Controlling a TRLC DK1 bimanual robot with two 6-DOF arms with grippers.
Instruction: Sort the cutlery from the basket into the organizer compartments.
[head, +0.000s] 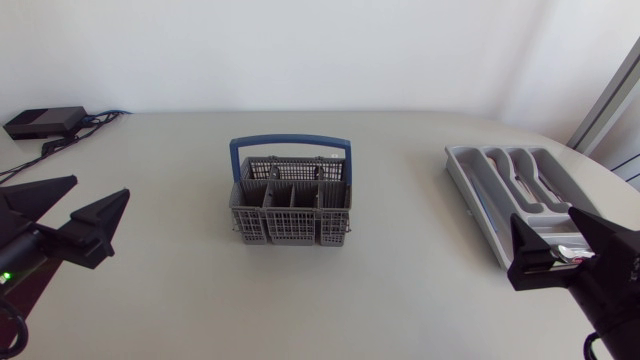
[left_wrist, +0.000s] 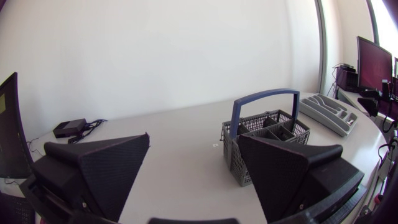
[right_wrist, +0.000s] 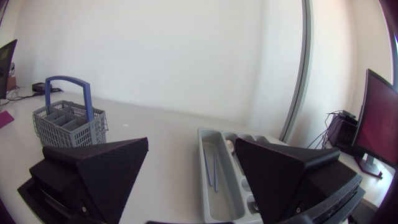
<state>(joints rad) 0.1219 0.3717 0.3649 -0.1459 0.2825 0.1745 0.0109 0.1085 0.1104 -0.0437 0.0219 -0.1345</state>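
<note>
Grey cutlery basket (head: 290, 205) with a blue handle stands mid-table. Grey organizer (head: 470, 185) lies well apart on the right, thin pieces (right_wrist: 215, 173) in its long compartment. Left gripper (head: 100, 188) hovers near the table's left edge, right gripper (head: 542, 216) over the organizer's near end, both with fingers spread apart
</note>
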